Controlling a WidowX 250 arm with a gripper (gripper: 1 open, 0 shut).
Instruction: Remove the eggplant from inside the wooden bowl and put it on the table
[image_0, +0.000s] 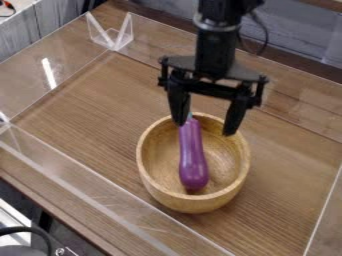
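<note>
A glossy purple eggplant (193, 157) lies lengthwise inside the light tan wooden bowl (160, 185), which sits on the brown wood-grain table (94, 110). My black gripper (207, 120) hangs open, pointing straight down over the far end of the eggplant. Its two fingers straddle that end, with the fingertips (179, 114) near the bowl's far rim. The stem tip is hidden behind the gripper. Nothing is held.
Low clear acrylic walls (54, 165) border the table on the near and left sides. A clear folded piece (110, 32) stands at the far left corner. Bare tabletop lies to the left and right of the bowl.
</note>
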